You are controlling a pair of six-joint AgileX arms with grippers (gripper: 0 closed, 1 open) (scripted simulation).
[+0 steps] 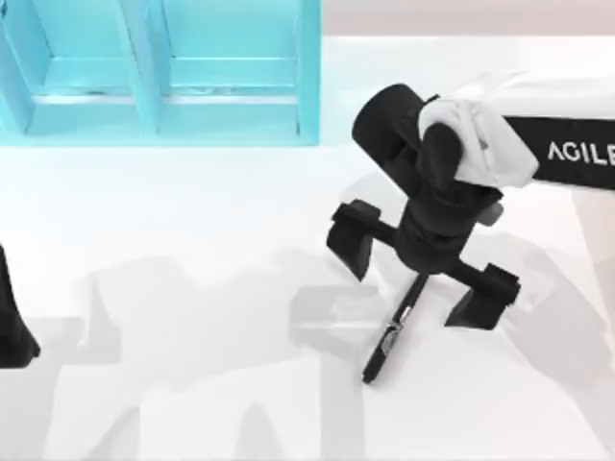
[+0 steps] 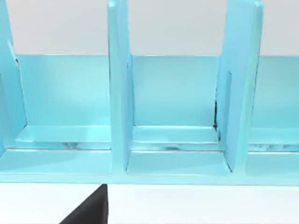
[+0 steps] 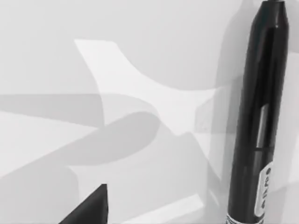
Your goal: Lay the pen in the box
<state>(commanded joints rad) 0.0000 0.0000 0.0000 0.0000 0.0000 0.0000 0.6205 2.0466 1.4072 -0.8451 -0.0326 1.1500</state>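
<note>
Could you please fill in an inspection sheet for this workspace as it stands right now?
Surface: white table, shadowed.
Job's things: pen lies on the table, right of centre; turquoise box at the far left, its compartments hold nothing.
Clutter: nothing seen.
Hands: right hand open, above the pen, fingers either side of it; left hand parked at the table's left edge.
Cables: nothing seen.
Surroundings: nothing seen.
</note>
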